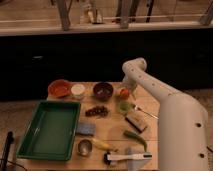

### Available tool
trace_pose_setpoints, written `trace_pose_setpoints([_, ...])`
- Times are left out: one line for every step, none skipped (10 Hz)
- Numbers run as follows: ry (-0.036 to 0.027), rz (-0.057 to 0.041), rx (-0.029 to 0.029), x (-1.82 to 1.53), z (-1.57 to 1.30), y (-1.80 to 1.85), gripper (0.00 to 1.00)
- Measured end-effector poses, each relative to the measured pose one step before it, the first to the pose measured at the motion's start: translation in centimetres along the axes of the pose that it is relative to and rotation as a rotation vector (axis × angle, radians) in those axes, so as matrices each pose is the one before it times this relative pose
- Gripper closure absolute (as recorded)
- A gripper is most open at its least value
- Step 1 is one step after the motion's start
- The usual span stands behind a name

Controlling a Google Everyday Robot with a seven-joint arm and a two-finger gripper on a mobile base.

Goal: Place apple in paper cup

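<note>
The apple (123,93) is small and red-orange and sits on the wooden table (112,131) near its far right, right of a dark bowl (103,91). The paper cup (78,90) is small and white and stands at the far left-centre, between the orange bowl (59,88) and the dark bowl. My gripper (126,86) hangs from the white arm directly over the apple, at or just above its top. A fingertip shows just right of the apple.
A pale green fruit (123,106) lies just in front of the apple. A green tray (50,127) fills the left side. Grapes (97,111), a blue sponge (85,129), a metal cup (84,147), a banana (102,145), a brown block (135,121) and a green pepper (134,138) lie across the table.
</note>
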Motion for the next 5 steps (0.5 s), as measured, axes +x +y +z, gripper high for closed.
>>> trace_pose_setpoints([-0.00423,-0.00054,-0.00033,-0.060,0.202,0.028,0.21])
trace_pose_setpoints([-0.00425,0.00034,0.00045,-0.023,0.208,0.060,0.28])
trace_pose_setpoints([-0.00361,0.00082,-0.00066,-0.026,0.171,0.098,0.38])
trace_pose_setpoints([-0.00173,-0.00006,0.00203,0.012,0.074,0.036,0.51])
trace_pose_setpoints([-0.00068,-0.00001,0.00111,0.005,0.071,0.034,0.59])
